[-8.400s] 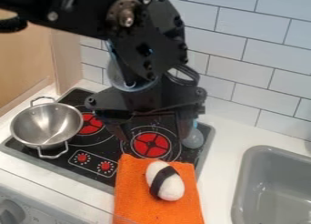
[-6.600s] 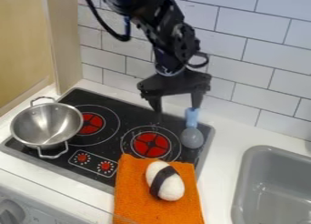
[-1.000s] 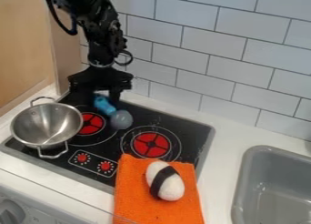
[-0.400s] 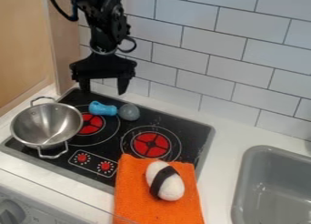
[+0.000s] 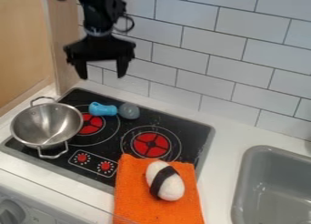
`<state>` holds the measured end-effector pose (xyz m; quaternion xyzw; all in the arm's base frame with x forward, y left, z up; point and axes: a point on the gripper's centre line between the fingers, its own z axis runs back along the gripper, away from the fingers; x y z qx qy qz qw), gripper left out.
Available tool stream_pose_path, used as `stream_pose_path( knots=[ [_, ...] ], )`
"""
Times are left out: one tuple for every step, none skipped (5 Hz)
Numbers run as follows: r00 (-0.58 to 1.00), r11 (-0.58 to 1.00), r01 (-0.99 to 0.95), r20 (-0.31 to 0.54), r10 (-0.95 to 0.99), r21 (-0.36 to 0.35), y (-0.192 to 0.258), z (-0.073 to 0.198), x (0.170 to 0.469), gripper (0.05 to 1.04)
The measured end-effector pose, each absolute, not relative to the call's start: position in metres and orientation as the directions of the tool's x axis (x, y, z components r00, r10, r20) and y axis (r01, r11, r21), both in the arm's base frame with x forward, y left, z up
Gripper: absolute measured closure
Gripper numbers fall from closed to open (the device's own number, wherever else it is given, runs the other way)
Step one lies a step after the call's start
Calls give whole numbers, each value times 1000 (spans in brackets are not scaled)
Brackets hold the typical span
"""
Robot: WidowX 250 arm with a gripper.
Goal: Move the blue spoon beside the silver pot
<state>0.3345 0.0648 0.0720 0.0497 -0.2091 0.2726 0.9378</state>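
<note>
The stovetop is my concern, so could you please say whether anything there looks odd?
Two mild oddities: the orange towel lies over the stovetop's front edge, close to the right burner, and the silver pot sits beside the left burner, overhanging the stovetop's left edge. I see no obvious damage.

We see soft, fairly even light across the white counter (image 5: 228,141) and the wall tiles (image 5: 203,70). Bright highlights glint inside the metal pot (image 5: 45,125), and a pale sheen lies in the sink (image 5: 241,177). We find the robot arm (image 5: 100,11) very dark against the tiles.
</note>
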Motion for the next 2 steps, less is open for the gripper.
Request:
stream_pose_path(
  knots=[
    [743,849,-527,461,486,-45,54,98,322,83],
    [741,847,-530,462,487,-44,54,99,321,84]
  ],
)
